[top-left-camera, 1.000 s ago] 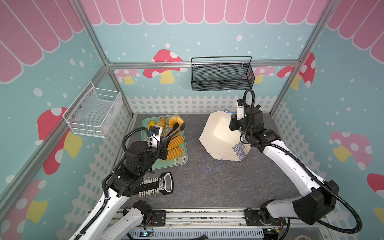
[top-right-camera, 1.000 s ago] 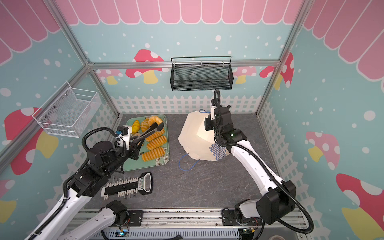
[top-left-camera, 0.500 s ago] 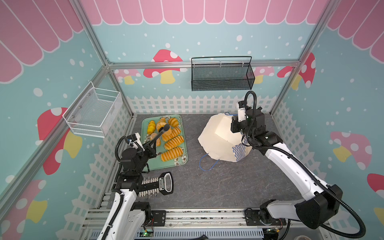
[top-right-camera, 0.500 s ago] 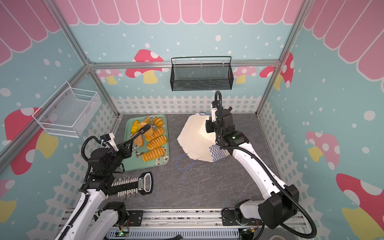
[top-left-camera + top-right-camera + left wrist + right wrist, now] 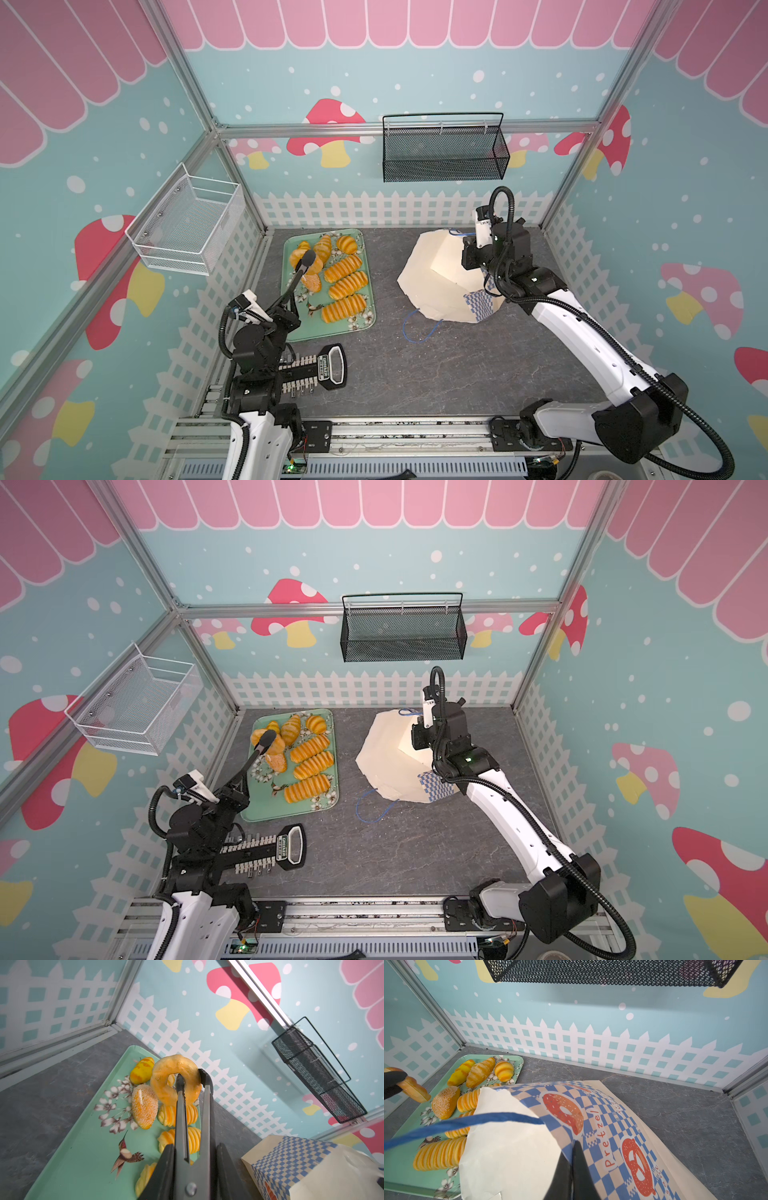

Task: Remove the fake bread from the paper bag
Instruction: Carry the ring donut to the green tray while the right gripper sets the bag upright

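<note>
Your left gripper (image 5: pixel 194 1169) is clamped on black tongs (image 5: pixel 180 1118). One tong tip goes through the hole of a ring doughnut (image 5: pixel 164 1072) and the other sits outside it, holding it in the air over the far end of the green tray (image 5: pixel 79 1157). The rest of the bread (image 5: pixel 345 286) lies on that tray: ribbed loaves, croissants, a seeded bun. Well to the right, your right gripper (image 5: pixel 573 1157) is pinched tight on the paper edge of the bag (image 5: pixel 432 274). The bag slumps on the grey table (image 5: pixel 457 374), with one blue handle (image 5: pixel 419 332) trailing beside it.
</note>
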